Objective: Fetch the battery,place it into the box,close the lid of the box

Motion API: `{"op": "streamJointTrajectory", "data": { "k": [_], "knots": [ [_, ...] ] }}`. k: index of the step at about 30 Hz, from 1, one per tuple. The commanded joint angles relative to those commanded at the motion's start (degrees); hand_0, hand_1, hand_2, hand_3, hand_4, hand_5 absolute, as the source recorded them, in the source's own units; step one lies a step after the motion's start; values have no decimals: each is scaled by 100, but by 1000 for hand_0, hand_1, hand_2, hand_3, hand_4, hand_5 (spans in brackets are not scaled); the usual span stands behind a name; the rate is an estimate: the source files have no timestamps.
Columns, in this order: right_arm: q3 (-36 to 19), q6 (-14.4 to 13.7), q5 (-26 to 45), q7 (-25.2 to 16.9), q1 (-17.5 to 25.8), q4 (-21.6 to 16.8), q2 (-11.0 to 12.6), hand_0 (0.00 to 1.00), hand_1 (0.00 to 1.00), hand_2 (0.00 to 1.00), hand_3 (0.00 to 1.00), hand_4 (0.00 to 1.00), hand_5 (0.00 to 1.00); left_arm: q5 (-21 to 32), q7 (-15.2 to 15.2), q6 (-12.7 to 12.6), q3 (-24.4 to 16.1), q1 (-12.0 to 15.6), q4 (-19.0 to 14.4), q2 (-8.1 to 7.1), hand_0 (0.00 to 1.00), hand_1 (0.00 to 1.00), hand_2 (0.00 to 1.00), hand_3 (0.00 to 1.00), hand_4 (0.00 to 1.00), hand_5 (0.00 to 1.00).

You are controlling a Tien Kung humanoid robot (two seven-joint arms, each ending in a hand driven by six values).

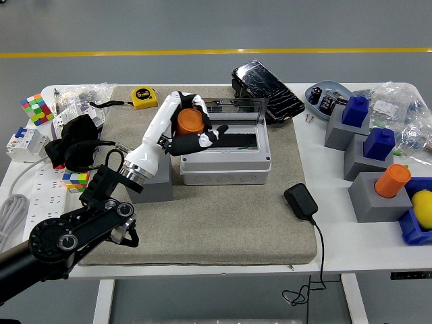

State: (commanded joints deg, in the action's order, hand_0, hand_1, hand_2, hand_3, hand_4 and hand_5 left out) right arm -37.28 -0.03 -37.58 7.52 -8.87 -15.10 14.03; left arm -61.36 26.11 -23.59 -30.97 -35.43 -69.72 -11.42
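Note:
My left hand [191, 129] is shut on an orange cylinder battery [190, 121] and holds it above the left end of the grey box [226, 162]. The box sits in the middle of the grey mat, its clear lid [229, 108] standing open at the back. The grey holder block [156, 183] that held the battery stands left of the box, partly hidden by my forearm. A second orange battery [392, 180] sits in a grey block at the right. My right arm is out of view.
A yellow tape measure [143, 98] and a black phone-like slab [266, 91] lie behind the box. A black charger [300, 200] with cable lies right of it. Blue-topped grey blocks [368, 147], a dish and bags crowd the right; a cube, power strip and black cloth [74, 142] the left.

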Motion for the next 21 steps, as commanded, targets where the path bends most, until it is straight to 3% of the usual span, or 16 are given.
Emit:
{"op": "streamJointTrajectory", "data": {
  "k": [5,11,17,21],
  "knots": [
    [80,-1,29,0,-34,-3,20,665,666,674,550,896,493,-944,-645,117,655,-668,448,340,54,47,219,256,870,2],
    [152,-1,56,3,-60,-4,40,665,663,674,549,895,494,-1920,-1571,221,1015,-1237,1056,740,52,48,226,260,904,2],
    [193,-7,35,0,-80,-45,52,665,665,673,550,896,494,-2219,-1894,190,1142,-1588,1655,1069,53,50,236,266,935,2],
    [206,-12,15,-1,-89,-70,48,665,665,674,549,896,494,-2370,-1922,141,1196,-1694,1950,1142,55,55,244,277,975,2]
  ]
}}
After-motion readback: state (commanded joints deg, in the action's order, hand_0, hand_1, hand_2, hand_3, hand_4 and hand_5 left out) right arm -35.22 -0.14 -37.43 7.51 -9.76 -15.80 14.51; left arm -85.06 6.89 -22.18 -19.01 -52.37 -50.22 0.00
